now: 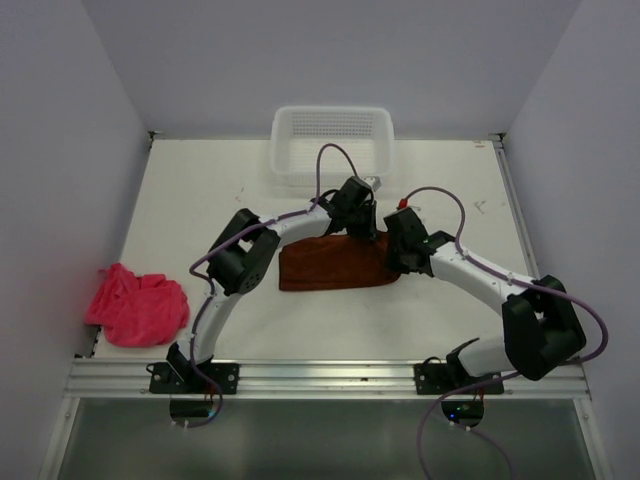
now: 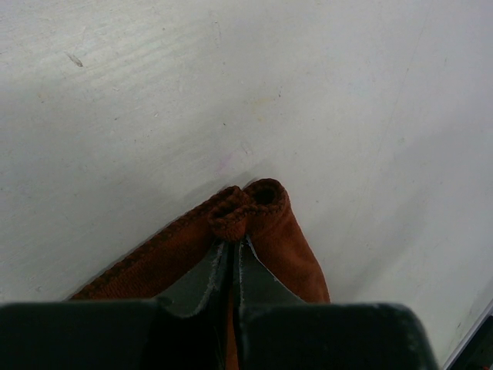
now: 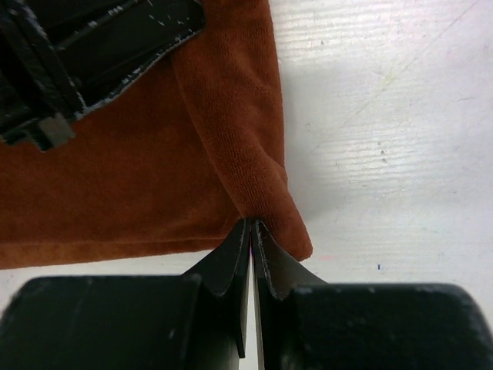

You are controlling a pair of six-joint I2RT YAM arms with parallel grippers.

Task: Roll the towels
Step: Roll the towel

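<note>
Top external: one pink towel [image 1: 137,305]; left fingers [image 2: 202,279], right fingers [image 3: 227,266] pinch one rust-brown towel [image 1: 325,268].

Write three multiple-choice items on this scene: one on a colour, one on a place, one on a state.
1. The basket is: A white; B blue; C black.
2. The pink towel lies: A in the basket; B crumpled at the table's left edge; C at its right edge.
3. The right gripper is: A wide open; B shut on the brown towel; C shut on nothing.

Key: 1 A, its mesh walls show white in the top view. 2 B, it is bunched up at that edge, well away from the basket. 3 B, its fingers meet with the towel's edge pinched between them.
</note>
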